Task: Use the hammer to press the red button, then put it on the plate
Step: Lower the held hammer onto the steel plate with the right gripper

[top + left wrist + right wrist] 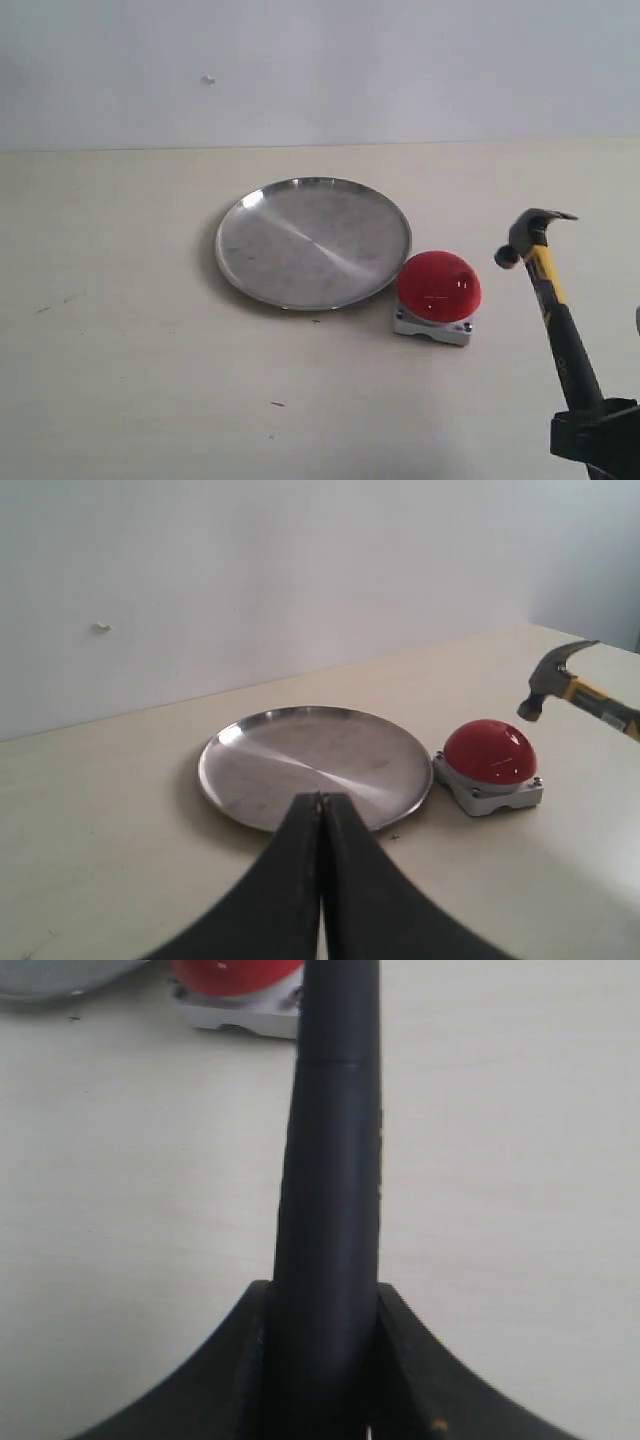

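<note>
The left claw (320, 802) hangs pinched shut on nothing, short of the plate (312, 243), seemingly parked out of the way. The plate lies bare on the tabletop (120, 380), free to receive the tool. Just beside its rim sits the red button (438, 285), untouched for now. Right of it the hammer (558, 305) leans head-up in the air, its face near the dome; the right claw (323, 1300) clamps the black handle low down, likely for reach

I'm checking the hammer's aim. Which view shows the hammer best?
The exterior view: the hammer shows from head to gripped handle. The left wrist view cuts it off past the neck; the right wrist view shows only black handle.
</note>
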{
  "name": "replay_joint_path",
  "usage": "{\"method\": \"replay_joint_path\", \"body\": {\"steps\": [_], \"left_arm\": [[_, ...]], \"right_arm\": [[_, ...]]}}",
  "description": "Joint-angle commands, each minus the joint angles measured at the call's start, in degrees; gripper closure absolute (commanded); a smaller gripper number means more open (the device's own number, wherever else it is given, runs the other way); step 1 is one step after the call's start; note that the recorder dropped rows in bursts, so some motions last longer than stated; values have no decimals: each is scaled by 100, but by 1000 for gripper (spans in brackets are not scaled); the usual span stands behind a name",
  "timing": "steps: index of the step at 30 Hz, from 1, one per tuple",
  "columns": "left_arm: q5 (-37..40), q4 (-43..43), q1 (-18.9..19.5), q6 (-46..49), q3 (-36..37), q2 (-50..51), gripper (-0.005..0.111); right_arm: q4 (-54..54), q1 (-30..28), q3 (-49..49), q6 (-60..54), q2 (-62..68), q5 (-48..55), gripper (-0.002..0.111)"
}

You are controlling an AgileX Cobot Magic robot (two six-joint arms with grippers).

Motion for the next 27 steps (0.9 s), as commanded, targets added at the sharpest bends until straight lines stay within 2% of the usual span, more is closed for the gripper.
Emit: {"method": "replay_joint_path", "body": {"steps": [1, 8, 14, 16, 19, 21, 24, 27], "left_arm": [[-20, -28, 5, 15, 36, -26, 107], [-20, -28, 5, 15, 36, -26, 107], [-20, -28, 5, 15, 36, -26, 107], [-20, -28, 5, 28, 36, -26, 107], [-20, -28, 5, 28, 36, -26, 107], [-20, -28, 5, 28, 36, -26, 107], [-20, -28, 5, 28, 36, -26, 107], [-20, -28, 5, 28, 36, -26, 107]], "right_arm": [[-65, 7, -521, -241, 153, -297, 108], [-54, 7, -1623, -502, -216, -352, 108], [105, 44, -2601, -500, 273, -433, 108], [210, 387, -2937, -498, 1001, -822, 108], [261, 1307, -3709, -445, 2577, -1562, 108], [261, 1676, -4257, -279, 3471, -1839, 108], [261, 1841, -4697, 327, 4287, -2234, 108], [224, 1842, -5032, 1891, 5274, -3260, 108]]}}
